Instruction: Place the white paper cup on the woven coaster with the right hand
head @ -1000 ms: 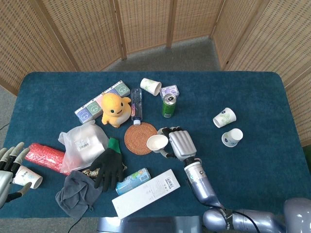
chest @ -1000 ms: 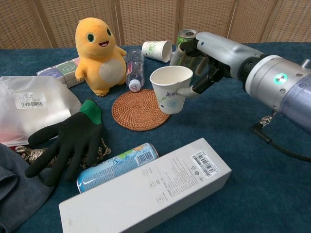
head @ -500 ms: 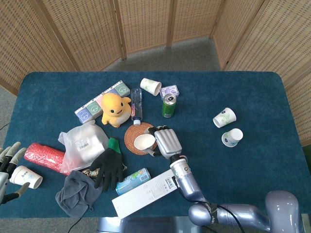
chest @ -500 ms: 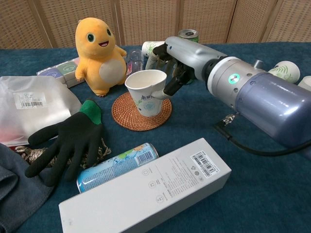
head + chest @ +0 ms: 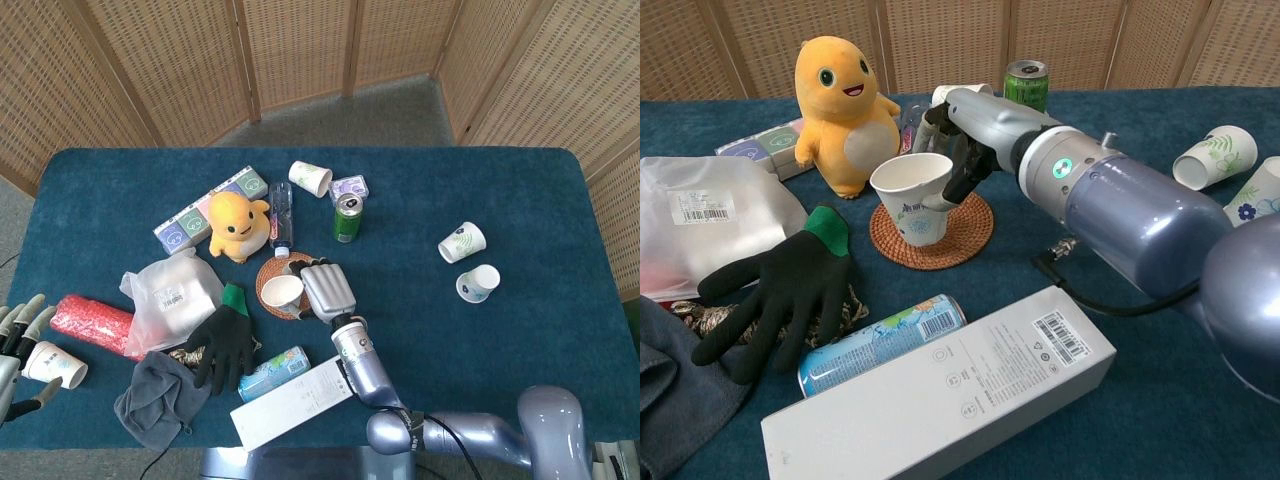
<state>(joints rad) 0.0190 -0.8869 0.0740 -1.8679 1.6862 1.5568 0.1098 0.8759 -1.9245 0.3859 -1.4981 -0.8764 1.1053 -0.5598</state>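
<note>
My right hand (image 5: 322, 289) (image 5: 970, 128) grips the white paper cup (image 5: 281, 291) (image 5: 912, 192) by its right side, mouth up and slightly tilted. The cup's base is down at the left half of the round woven coaster (image 5: 268, 271) (image 5: 968, 224); I cannot tell whether it touches. My left hand (image 5: 14, 341) shows only in the head view, at the table's near left corner. Its fingers are spread and hold nothing. Another paper cup (image 5: 56, 364) lies beside it.
A yellow plush toy (image 5: 840, 100) and a water bottle (image 5: 281, 214) stand just behind the coaster, with a green can (image 5: 1026, 80) to the right. A black glove (image 5: 790, 290), a blue can (image 5: 885, 340) and a long white box (image 5: 940, 400) lie in front. Two paper cups (image 5: 470, 262) are at the far right.
My right hand has carried the cup leftward, from the coaster's right edge to over the coaster, and lowered it. The left hand has barely shifted.
</note>
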